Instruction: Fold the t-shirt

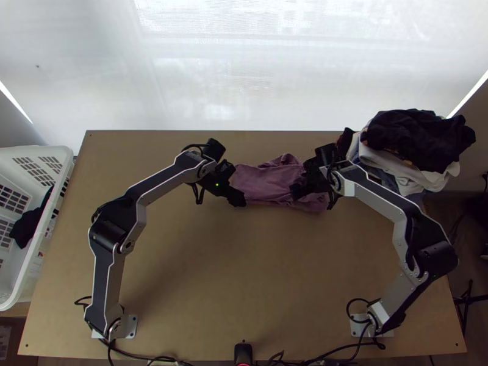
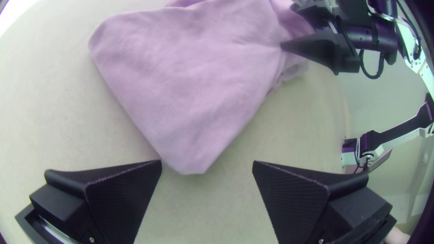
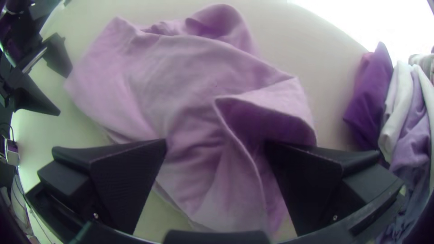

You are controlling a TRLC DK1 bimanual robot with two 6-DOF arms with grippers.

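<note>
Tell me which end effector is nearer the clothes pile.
Right. The right end effector is over the shirt's end nearest the clothes pile; the left end effector is by the opposite end.

White basket (image 1: 44, 222) with dark cloth (image 1: 25, 227) left of the table (image 1: 244, 274), clothes pile (image 1: 421, 140) at far right corner
</note>
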